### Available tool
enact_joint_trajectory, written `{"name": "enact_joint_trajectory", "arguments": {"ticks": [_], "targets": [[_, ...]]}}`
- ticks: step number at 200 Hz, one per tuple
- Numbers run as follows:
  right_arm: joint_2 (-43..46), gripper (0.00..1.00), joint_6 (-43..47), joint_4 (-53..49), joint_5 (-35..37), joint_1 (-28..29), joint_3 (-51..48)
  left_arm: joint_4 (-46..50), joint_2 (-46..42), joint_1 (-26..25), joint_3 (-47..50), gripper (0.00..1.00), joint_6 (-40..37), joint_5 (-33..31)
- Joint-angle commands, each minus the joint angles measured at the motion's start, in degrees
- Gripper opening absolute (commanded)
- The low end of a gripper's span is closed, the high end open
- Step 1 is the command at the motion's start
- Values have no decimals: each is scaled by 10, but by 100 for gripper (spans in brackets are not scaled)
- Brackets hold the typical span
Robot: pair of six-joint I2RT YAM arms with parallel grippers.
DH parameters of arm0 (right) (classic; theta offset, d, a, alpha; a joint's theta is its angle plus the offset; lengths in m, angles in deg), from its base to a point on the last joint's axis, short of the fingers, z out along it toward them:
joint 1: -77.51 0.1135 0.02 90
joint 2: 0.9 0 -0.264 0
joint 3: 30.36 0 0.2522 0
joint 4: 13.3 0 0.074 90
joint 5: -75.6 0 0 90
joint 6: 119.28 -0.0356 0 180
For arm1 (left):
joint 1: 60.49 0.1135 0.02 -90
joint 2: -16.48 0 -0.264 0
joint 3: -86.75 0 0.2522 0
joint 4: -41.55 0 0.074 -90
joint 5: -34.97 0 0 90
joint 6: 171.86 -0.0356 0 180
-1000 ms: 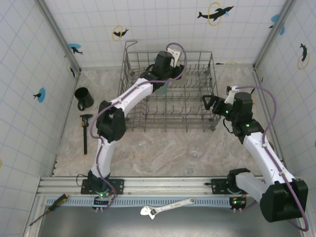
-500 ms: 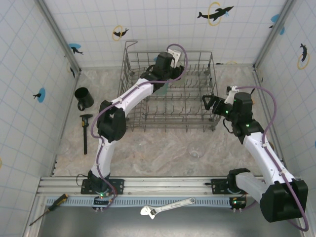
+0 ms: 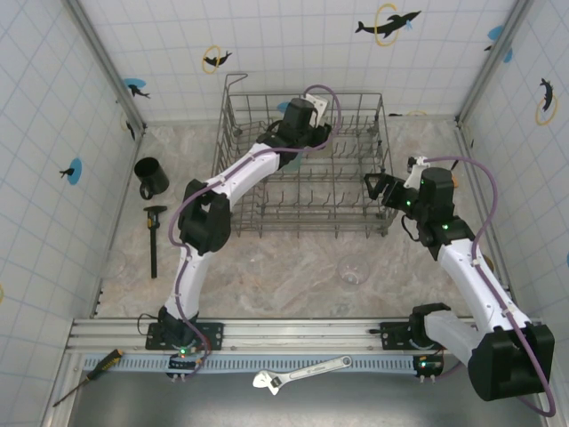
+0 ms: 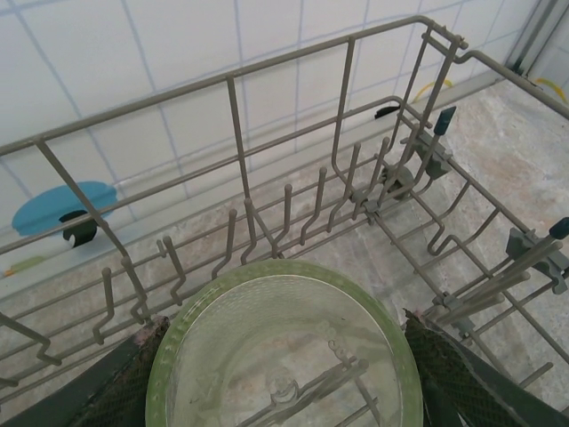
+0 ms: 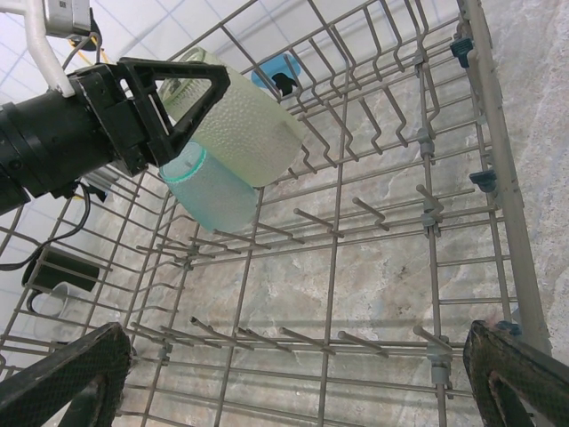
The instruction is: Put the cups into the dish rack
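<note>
Your left claw pinches the pale green tumbler over the far rows of the dish rack, just beside a teal tumbler. Your right claw hangs spread at the rack's right edge.

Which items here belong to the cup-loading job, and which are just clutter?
Job: dish rack, pale green tumbler, teal tumbler, black mug, clear tumbler.
Lying about: wrench, screwdriver, black hand tool.

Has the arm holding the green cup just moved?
Yes. The left gripper with the pale green cup moved slightly down over the dish rack.
</note>
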State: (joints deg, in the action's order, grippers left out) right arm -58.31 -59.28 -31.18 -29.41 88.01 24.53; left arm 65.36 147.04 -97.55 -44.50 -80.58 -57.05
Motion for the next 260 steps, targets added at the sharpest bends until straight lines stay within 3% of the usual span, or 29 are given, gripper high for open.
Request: {"name": "enact_joint_trajectory", "arguments": {"ticks": [1, 154, 172, 193, 204, 225, 260], "targets": [[15, 100, 1, 9, 3, 2, -17, -9, 12, -3, -12, 0, -15, -7], [11, 100, -3, 14, 2, 2, -17, -39, 27, -8, 41, 0, -43, -57], [11, 100, -5, 16, 1, 2, -17, -38, 27, -8, 44, 15, -46, -60], [15, 100, -7, 15, 0, 2, -17, -41, 24, -12, 47, 19, -50, -72], [17, 100, -8, 14, 1, 2, -17, -45, 22, -13, 51, 33, -48, -71], [23, 100, -9, 11, 1, 2, -19, -50, 21, -13, 59, 37, -46, -63], [30, 100, -10, 4, 2, 2, -19, -49, 17, -14, 62, 73, -37, -68]]}}
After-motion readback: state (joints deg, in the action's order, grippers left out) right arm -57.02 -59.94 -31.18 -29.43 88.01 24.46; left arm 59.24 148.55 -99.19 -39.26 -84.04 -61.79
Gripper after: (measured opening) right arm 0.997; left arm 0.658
